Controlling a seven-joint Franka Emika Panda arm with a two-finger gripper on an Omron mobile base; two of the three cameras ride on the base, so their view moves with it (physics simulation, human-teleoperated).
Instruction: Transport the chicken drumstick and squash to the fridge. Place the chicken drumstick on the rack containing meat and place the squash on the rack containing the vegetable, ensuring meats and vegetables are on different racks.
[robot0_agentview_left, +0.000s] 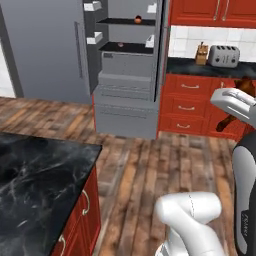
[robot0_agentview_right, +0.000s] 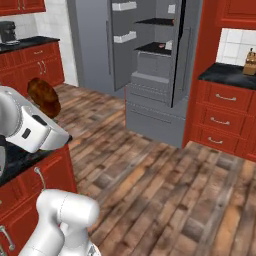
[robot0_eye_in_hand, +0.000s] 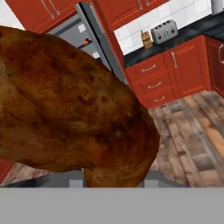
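1. Left base view: fridge at upper centre of the frame, doors swung wide. Two black shelves inside: rack containing the vegetable above, already bearing the squash as a small orange-red ball at its right; rack containing meat below, with a small reddish meat piece. Chicken drumstick at the right edge of the frame, brown, poking out beyond the white hand, well apart from the fridge. Dark marble tabletop at lower left.

2. Right base view: chicken drumstick at middle left of the frame, carried in the air beyond the white hand, above the edge of a black tabletop. Fridge at upper centre, wood floor lying between.

3. Hand view: chicken drumstick huge across the left and centre, pressed close to the camera; jaws closed on the chicken drumstick, fingertips showing at the bottom on either side of it. Open fridge at upper left, toaster on the far tabletop at upper right.

4. Judged step: carrying the drumstick to the fridge, squash half apparently finished. Best done by holding the grip firm, approaching square to the open cabinet, aiming for the lower shelf beside the meat piece, entering level under the upper shelf, clearing the door bins, lowering until supported before release.
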